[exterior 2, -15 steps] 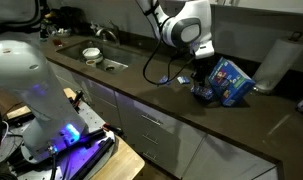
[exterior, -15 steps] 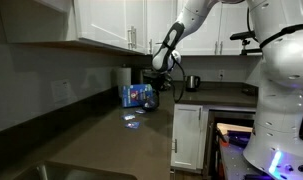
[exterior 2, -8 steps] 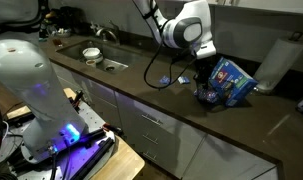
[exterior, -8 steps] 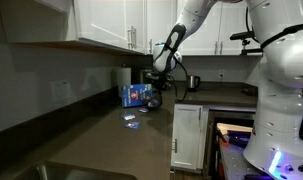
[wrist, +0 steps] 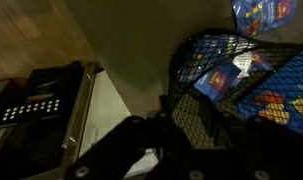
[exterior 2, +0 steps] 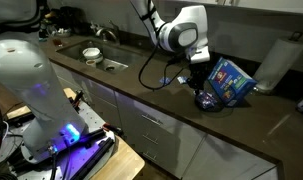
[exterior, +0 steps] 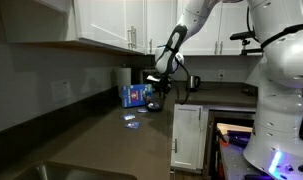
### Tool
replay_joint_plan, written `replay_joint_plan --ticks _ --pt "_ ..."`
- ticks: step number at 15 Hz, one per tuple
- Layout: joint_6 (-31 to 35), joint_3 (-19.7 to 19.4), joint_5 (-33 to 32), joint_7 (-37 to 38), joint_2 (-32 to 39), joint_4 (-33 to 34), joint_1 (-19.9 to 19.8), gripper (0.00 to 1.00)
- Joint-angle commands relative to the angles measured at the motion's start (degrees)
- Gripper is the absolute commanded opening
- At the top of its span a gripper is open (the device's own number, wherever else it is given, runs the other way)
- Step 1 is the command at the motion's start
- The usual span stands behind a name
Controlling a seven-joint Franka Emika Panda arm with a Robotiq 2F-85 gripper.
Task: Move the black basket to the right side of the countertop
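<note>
The black basket [wrist: 206,62] is see-through wire mesh and fills the right of the wrist view. In both exterior views it sits on the countertop [exterior: 106,140] [exterior 2: 131,85], in front of the blue box [exterior: 137,95] [exterior 2: 229,80]; the basket [exterior 2: 213,99] is small and dark there. My gripper [wrist: 191,122] [exterior: 159,90] [exterior 2: 199,88] points down at the basket's near rim. One finger [wrist: 165,115] stands outside the mesh wall, the other shows dimly through it, and a gap remains between them.
A paper towel roll [exterior 2: 274,62] [exterior: 124,76] stands behind the box. A small metal pot [exterior: 192,82] is further along the counter. Small blue packets [exterior: 131,120] lie on the counter. A sink [exterior 2: 111,64] and a bowl [exterior 2: 91,54] are at the far end.
My gripper has come down a little toward the basket's rim. The basket has shifted a little toward the counter's front edge; the blue box has stayed in place.
</note>
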Motion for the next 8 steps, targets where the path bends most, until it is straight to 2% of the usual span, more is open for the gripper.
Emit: replay_joint_plan --ticks 1,3,5,6,8 --pt "-2.82 1.56 -1.72 -2.91 -5.28 -2.38 0.77 0.67" --pt "-6.15 2.93 -4.39 -5.17 -8.59 -2.72 1.89 0.80" --pt "-10.65 6.56 -3.46 -9.89 -12.43 -2.87 1.37 0.93" --pt "-13.41 8.39 -2.51 -12.36 -14.34 -2.83 1.14 0.98" --pt "-18.80 11.78 -0.93 -17.41 -17.49 -2.43 0.65 1.00"
